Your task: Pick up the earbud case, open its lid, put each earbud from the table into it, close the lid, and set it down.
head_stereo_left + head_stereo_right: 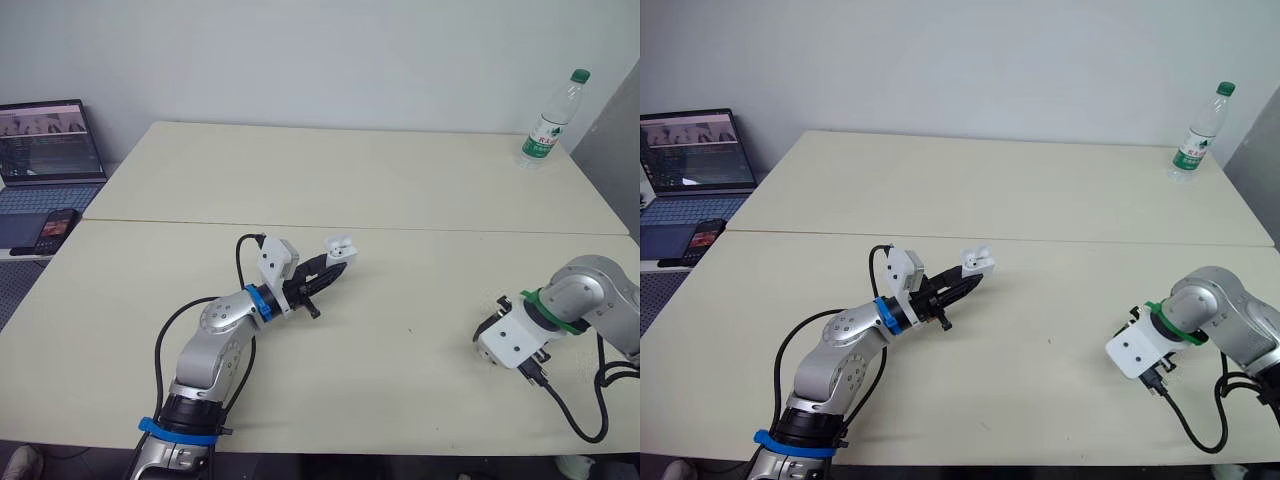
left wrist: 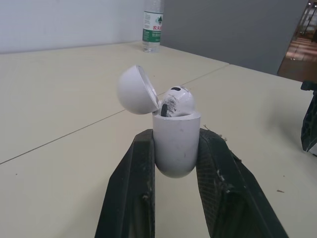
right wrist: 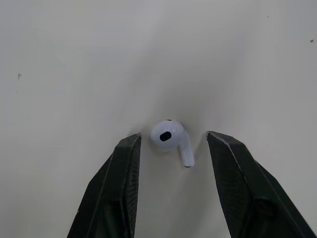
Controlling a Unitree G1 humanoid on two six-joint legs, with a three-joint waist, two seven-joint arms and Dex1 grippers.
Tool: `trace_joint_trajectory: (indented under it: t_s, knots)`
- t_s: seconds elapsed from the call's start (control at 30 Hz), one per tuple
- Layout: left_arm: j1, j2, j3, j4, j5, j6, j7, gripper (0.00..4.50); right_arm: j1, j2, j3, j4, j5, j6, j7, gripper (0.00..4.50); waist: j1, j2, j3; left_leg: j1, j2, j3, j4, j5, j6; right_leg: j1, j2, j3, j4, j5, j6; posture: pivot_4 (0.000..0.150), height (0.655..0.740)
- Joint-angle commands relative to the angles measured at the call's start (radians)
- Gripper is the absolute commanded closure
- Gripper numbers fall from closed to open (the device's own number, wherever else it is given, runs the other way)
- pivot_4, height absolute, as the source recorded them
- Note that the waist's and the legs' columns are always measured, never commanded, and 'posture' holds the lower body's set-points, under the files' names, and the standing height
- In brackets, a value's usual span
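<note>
My left gripper [image 1: 335, 265] is shut on the white earbud case [image 2: 176, 141], held above the table near its middle. The case's lid [image 2: 137, 90] stands open, and one earbud [image 2: 177, 100] sits in the case, its head sticking out. In the eye views the case [image 1: 340, 246] shows at the tips of the black fingers. At the right, my right gripper [image 3: 173, 141] points down at the table and is open. A second white earbud [image 3: 172, 139] lies on the table between its fingers [image 3: 125, 168], touching neither.
A clear water bottle [image 1: 548, 122] with a green cap stands at the table's far right corner. An open laptop [image 1: 48, 145] and a phone [image 1: 52, 228] sit off the table's left side. A seam [image 1: 400, 228] runs across the cream table.
</note>
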Motion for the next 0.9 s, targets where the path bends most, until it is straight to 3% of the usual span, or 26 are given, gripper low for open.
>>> trace_joint_trajectory:
  t_s: [0.03, 0.53, 0.73, 0.9]
  knots:
    - [-0.002, 0.0, 0.008, -0.042, -0.008, -0.012, 0.002, 3.73, -0.019, -0.004, -0.016, 0.01, -0.013, -0.045, 0.01, 2.34, 0.0, 0.0, 0.0, 0.0, 0.0, 0.0, 0.0, 0.0, 0.0, 0.0, 0.0, 0.0, 0.0, 0.0, 0.0, 0.15, 0.7389]
    - [-0.002, 0.005, 0.01, -0.031, -0.004, -0.017, -0.002, 3.73, -0.013, 0.009, -0.014, 0.013, 0.004, -0.061, 0.041, 2.34, 0.0, 0.0, 0.0, 0.0, 0.0, 0.0, 0.0, 0.0, 0.0, 0.0, 0.0, 0.0, 0.0, 0.0, 0.0, 0.15, 0.7389]
    - [0.001, 0.008, 0.011, -0.029, -0.004, -0.02, -0.004, 3.73, -0.011, 0.014, -0.016, 0.009, 0.009, -0.051, 0.045, 3.71, 0.0, 0.0, 0.0, 0.0, 0.0, 0.0, 0.0, 0.0, 0.0, 0.0, 0.0, 0.0, 0.0, 0.0, 0.0, 0.15, 0.7389]
    - [0.002, 0.009, 0.01, -0.027, -0.003, -0.022, -0.006, 3.73, -0.006, 0.015, -0.018, 0.001, 0.013, -0.039, 0.043, 3.71, 0.0, 0.0, 0.0, 0.0, 0.0, 0.0, 0.0, 0.0, 0.0, 0.0, 0.0, 0.0, 0.0, 0.0, 0.0, 0.15, 0.7389]
